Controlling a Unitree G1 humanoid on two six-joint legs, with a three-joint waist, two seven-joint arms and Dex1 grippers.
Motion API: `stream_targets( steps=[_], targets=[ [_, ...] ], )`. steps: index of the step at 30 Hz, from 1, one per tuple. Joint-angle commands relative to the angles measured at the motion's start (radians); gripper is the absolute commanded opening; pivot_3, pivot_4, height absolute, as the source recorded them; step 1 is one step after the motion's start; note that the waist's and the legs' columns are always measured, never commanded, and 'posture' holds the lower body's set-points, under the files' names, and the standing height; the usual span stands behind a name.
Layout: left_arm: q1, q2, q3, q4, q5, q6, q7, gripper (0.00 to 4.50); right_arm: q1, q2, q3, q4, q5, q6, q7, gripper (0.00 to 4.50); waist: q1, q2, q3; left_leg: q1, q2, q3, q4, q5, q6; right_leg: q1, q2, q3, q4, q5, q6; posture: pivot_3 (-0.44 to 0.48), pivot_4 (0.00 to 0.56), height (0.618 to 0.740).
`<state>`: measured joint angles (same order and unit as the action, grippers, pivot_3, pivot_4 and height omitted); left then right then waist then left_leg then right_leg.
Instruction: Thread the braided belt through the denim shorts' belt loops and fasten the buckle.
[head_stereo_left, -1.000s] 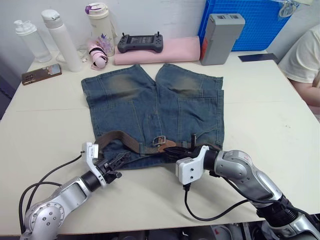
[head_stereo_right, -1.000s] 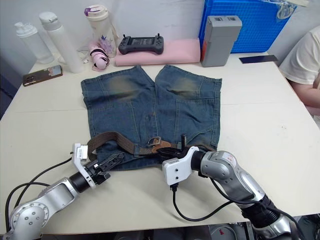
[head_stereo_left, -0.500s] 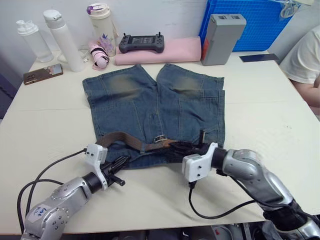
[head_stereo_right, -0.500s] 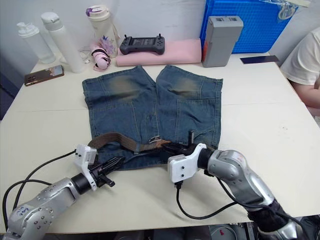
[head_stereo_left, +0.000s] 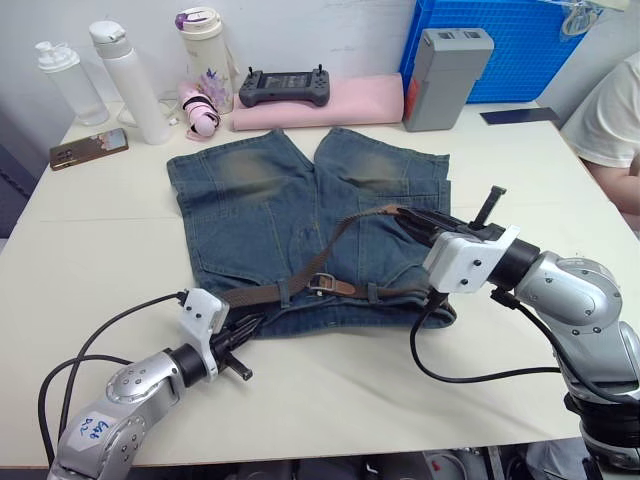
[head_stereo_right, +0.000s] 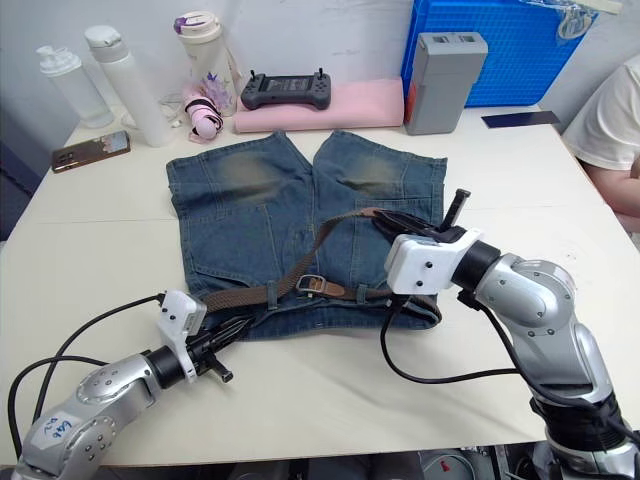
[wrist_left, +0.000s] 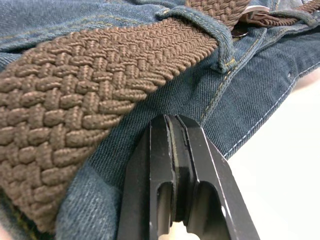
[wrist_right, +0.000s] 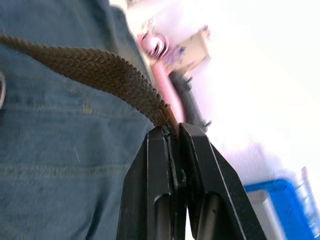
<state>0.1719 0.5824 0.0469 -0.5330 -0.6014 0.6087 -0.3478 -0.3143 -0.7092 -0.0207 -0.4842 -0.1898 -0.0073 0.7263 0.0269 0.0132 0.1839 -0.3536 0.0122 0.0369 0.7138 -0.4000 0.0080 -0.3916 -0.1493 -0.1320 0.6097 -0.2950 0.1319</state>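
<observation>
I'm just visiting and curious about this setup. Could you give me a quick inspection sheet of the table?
Surface: pale table.
Job's things: denim shorts flat; braided belt along waistband, free end lifted; buckle unfastened.
Clutter: bottles, phone, controller, pink pad, grey box.
Hands: right hand pinches belt tip; left hand shut at waistband edge.
Cables: black cable.
Surroundings: blue crate, a person's sleeve.

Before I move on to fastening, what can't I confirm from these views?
- Right gripper fingers shut on the braided belt; the belt tip is hidden between the fingers in the right wrist view.
- Buckle: too small in the eye views to tell whether the prong is engaged.
- Belt loops on the denim shorts' underside: hidden beneath the cloth.
</observation>
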Motion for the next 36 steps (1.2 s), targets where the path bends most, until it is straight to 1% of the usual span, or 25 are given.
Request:
stream_targets(
  steps=[1, 4, 5, 6, 9, 12, 13, 14, 16, 18, 20, 22, 24, 27, 30, 32, 33, 34, 35, 36],
  targets=[
    [0.012, -0.014, -0.035, 0.031, 0.017, 0.020, -0.036, 0.03, 0.001, -0.008, -0.012, -0.026, 0.007, -0.028, -0.017, 0.00, 0.000, 0.000, 0.000, 0.000, 0.000, 0.000, 0.000, 0.000, 0.000, 0.000, 0.000, 0.000, 0.000, 0.000, 0.000, 0.000, 0.150, 0.705],
    [0.007, 0.005, 0.006, -0.001, -0.005, -0.031, -0.123, 0.03, -0.006, 0.007, 0.016, -0.034, 0.009, -0.030, -0.018, 0.00, -0.002, 0.000, 0.000, 0.000, 0.000, 0.000, 0.001, 0.000, 0.000, 0.000, 0.000, 0.000, 0.001, 0.000, 0.000, 0.000, 0.150, 0.705],
    [0.008, 0.020, 0.030, -0.011, -0.031, -0.043, -0.175, 0.69, -0.012, 0.013, 0.027, -0.035, 0.009, -0.029, -0.018, 0.00, -0.003, 0.000, 0.000, 0.000, 0.000, 0.000, 0.001, 0.000, 0.000, 0.000, 0.000, 0.000, 0.001, 0.000, 0.000, 0.000, 0.150, 0.705],
    [0.006, 0.037, 0.059, -0.010, -0.053, -0.058, -0.227, 1.02, -0.018, 0.018, 0.038, -0.034, 0.007, -0.031, -0.018, 0.00, -0.004, 0.000, 0.000, 0.000, 0.000, 0.000, 0.000, 0.000, 0.000, -0.001, 0.000, 0.000, 0.001, 0.000, 0.000, 0.000, 0.150, 0.705],
    [-0.034, 0.085, 0.145, 0.036, -0.122, -0.046, -0.323, 2.41, -0.030, 0.029, 0.070, -0.029, 0.002, -0.038, -0.017, 0.00, -0.007, 0.001, 0.001, -0.001, 0.001, 0.000, 0.000, 0.000, 0.000, -0.002, 0.001, 0.000, 0.001, 0.000, 0.000, 0.000, 0.150, 0.705],
    [-0.111, 0.135, 0.239, 0.072, -0.301, 0.056, -0.399, 3.87, -0.048, 0.038, 0.108, -0.018, -0.003, -0.058, -0.012, 0.00, -0.006, 0.001, 0.002, -0.001, 0.002, 0.000, 0.001, 0.000, -0.001, -0.002, 0.002, -0.001, 0.001, 0.000, -0.001, 0.000, 0.150, 0.705],
    [-0.136, 0.143, 0.260, 0.085, -0.342, 0.075, -0.412, 4.36, -0.054, 0.038, 0.117, -0.013, -0.005, -0.066, -0.009, 0.00, -0.006, 0.002, 0.002, -0.001, 0.002, 0.000, 0.001, 0.000, -0.001, -0.002, 0.002, -0.001, 0.001, 0.000, -0.001, 0.000, 0.150, 0.705],
    [-0.190, 0.141, 0.263, 0.096, -0.358, 0.081, -0.404, 4.44, -0.062, 0.041, 0.132, -0.003, -0.006, -0.073, -0.005, 0.00, -0.007, 0.002, 0.002, -0.001, 0.002, 0.000, 0.001, 0.000, -0.001, -0.002, 0.001, 0.000, 0.001, 0.000, -0.001, 0.000, 0.150, 0.705],
    [-0.277, 0.127, 0.250, 0.111, -0.355, 0.082, -0.379, 4.44, -0.074, 0.042, 0.154, 0.012, -0.009, -0.083, 0.002, 0.00, -0.003, 0.001, 0.003, -0.001, 0.001, 0.000, 0.001, 0.000, 0.000, -0.001, 0.001, 0.000, 0.001, 0.000, 0.000, 0.000, 0.150, 0.705],
    [-0.361, 0.102, 0.193, 0.114, -0.303, 0.067, -0.358, 4.44, -0.086, 0.047, 0.176, 0.029, -0.011, -0.087, 0.008, 0.00, -0.004, 0.001, 0.003, -0.001, 0.000, -0.001, 0.002, 0.000, 0.000, -0.001, 0.001, -0.001, 0.001, 0.000, 0.000, 0.000, 0.150, 0.705],
    [-0.428, 0.066, 0.133, 0.118, -0.231, 0.028, -0.337, 4.44, -0.099, 0.055, 0.193, 0.046, -0.020, -0.098, 0.004, 0.00, -0.006, 0.000, 0.003, -0.001, 0.000, 0.000, 0.001, 0.000, 0.000, -0.001, 0.001, -0.001, 0.001, 0.000, 0.000, 0.000, 0.150, 0.705],
    [-0.467, 0.047, 0.050, 0.148, -0.078, -0.059, -0.316, 4.44, -0.111, 0.062, 0.202, 0.060, -0.029, -0.107, -0.002, 0.00, -0.008, 0.000, 0.003, -0.001, 0.000, 0.001, 0.001, 0.000, 0.000, -0.001, 0.001, -0.001, 0.001, 0.000, 0.000, 0.000, 0.150, 0.705],
    [-0.482, 0.023, 0.004, 0.187, 0.024, -0.128, -0.294, 4.44, -0.116, 0.065, 0.205, 0.063, -0.032, -0.106, -0.006, 0.00, -0.011, 0.000, 0.003, -0.001, 0.000, 0.003, 0.000, 0.000, 0.000, -0.002, 0.002, -0.002, 0.001, 0.000, 0.000, 0.000, 0.150, 0.705],
    [-0.487, -0.003, -0.020, 0.230, 0.104, -0.189, -0.280, 4.44, -0.117, 0.067, 0.205, 0.057, -0.033, -0.100, -0.008, 0.00, -0.019, 0.000, 0.004, -0.002, 0.001, 0.005, 0.000, 0.000, 0.000, -0.003, 0.003, -0.002, 0.001, 0.000, 0.000, 0.000, 0.150, 0.705],
    [-0.489, -0.020, -0.024, 0.251, 0.142, -0.216, -0.274, 4.44, -0.116, 0.068, 0.204, 0.043, -0.034, -0.088, -0.004, 0.00, -0.021, 0.000, 0.004, -0.003, 0.002, 0.006, 0.000, 0.000, 0.000, -0.003, 0.003, -0.002, 0.001, 0.000, 0.000, 0.000, 0.150, 0.705],
    [-0.492, -0.033, -0.021, 0.253, 0.144, -0.219, -0.272, 4.44, -0.116, 0.070, 0.206, 0.031, -0.031, -0.079, 0.000, 0.00, -0.023, 0.000, 0.004, -0.003, 0.001, 0.005, 0.000, 0.000, 0.000, -0.003, 0.003, -0.002, 0.001, 0.000, 0.000, 0.000, 0.150, 0.705],
    [-0.495, -0.041, -0.020, 0.254, 0.146, -0.222, -0.266, 4.05, -0.115, 0.072, 0.207, 0.026, -0.030, -0.075, 0.001, 0.00, -0.024, 0.000, 0.004, -0.003, 0.001, 0.005, 0.000, 0.000, 0.000, -0.003, 0.003, -0.002, 0.001, 0.000, 0.000, 0.000, 0.150, 0.705],
    [-0.497, -0.048, -0.018, 0.253, 0.146, -0.224, -0.264, 3.92, -0.113, 0.072, 0.208, 0.022, -0.030, -0.073, 0.002, 0.00, -0.023, -0.001, 0.004, -0.003, 0.001, 0.004, 0.000, 0.000, 0.000, -0.003, 0.003, -0.002, 0.001, 0.000, 0.000, 0.000, 0.150, 0.705],
    [-0.499, -0.056, -0.017, 0.251, 0.142, -0.223, -0.265, 3.67, -0.112, 0.074, 0.210, 0.020, -0.030, -0.071, 0.002, 0.00, -0.022, -0.001, 0.004, -0.003, 0.001, 0.003, 0.001, 0.000, 0.000, -0.003, 0.002, -0.002, 0.001, 0.000, 0.000, 0.000, 0.150, 0.705],
    [-0.499, -0.061, -0.018, 0.248, 0.142, -0.222, -0.266, 3.27, -0.111, 0.075, 0.211, 0.018, -0.030, -0.069, 0.003, 0.00, -0.021, -0.001, 0.004, -0.003, 0.001, 0.003, 0.001, 0.000, 0.000, -0.003, 0.002, -0.002, 0.001, 0.000, 0.000, 0.000, 0.150, 0.705]
  ],
)
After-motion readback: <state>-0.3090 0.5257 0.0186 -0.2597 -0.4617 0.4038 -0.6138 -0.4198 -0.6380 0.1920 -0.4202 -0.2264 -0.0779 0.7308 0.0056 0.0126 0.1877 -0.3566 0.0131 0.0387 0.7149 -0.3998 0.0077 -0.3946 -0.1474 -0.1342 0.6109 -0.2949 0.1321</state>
